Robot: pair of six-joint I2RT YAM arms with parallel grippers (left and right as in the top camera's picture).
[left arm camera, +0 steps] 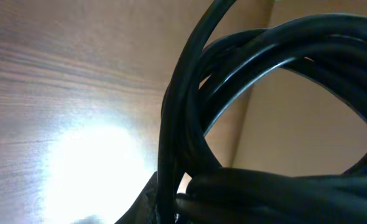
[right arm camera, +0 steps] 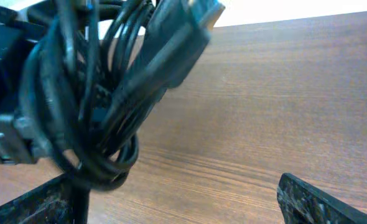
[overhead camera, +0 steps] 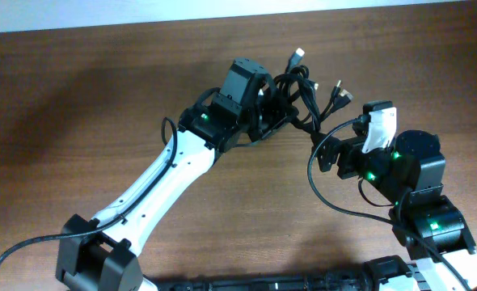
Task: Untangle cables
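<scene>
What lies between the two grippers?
The tangled cables, bunched at the left gripper and reaching toward the right gripper; the overhead view shows it.

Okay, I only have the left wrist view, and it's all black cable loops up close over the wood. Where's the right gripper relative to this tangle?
Observer: Overhead, the right gripper sits close beside the cables, pointing at them.
Operator: Is it open?
Observer: Yes. Its own wrist view shows it open wide, with its fingers far apart.
Operator: Any loose ends to go for?
Observer: Overhead, plug ends stick out of the tangle's far side, away from both arms.
</scene>
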